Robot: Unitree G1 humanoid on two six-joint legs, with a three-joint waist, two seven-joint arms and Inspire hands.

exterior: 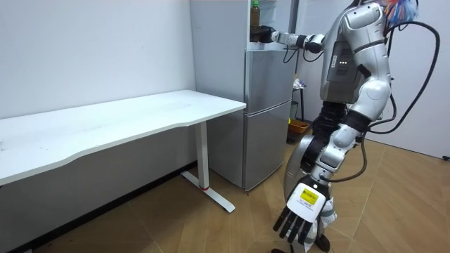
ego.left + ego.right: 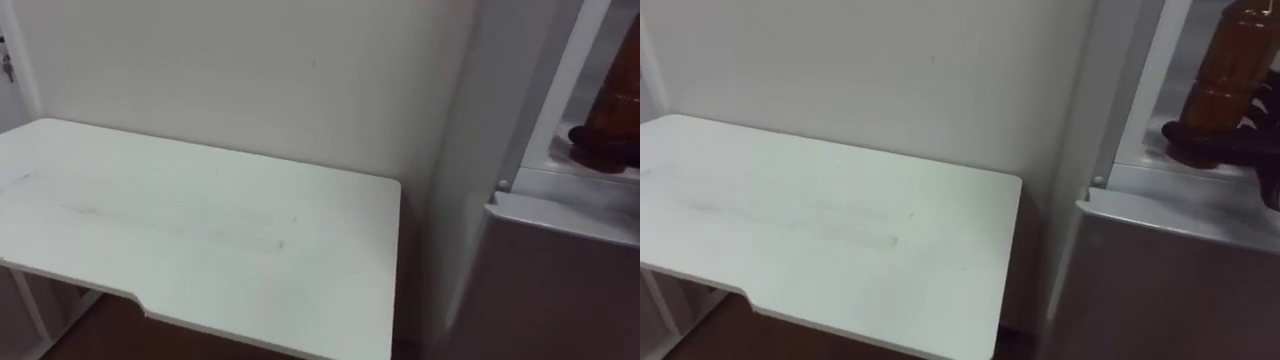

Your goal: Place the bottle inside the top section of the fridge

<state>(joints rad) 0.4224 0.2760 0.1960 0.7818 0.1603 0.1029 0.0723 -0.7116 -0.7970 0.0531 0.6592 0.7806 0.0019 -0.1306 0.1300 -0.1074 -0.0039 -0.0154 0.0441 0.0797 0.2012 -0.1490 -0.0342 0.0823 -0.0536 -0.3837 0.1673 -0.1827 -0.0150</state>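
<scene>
Right hand [image 2: 1192, 138]: upper right; fingers open around the brown bottle [image 2: 1230, 60] low down, inside the fridge [image 1: 267, 105];
Left hand [image 1: 304, 211]: bottom of room view; hung with fingers straight

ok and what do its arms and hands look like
Both arms are silver-grey shells with black joints. The left robot hand has black fingers and a white tag with a yellow label on its back. The right robot hand is dark too, on a forearm banded silver and black. A black cable loops down from behind the shoulders.

White table [image 2: 200, 230] against wall [image 2: 250, 70]
</scene>
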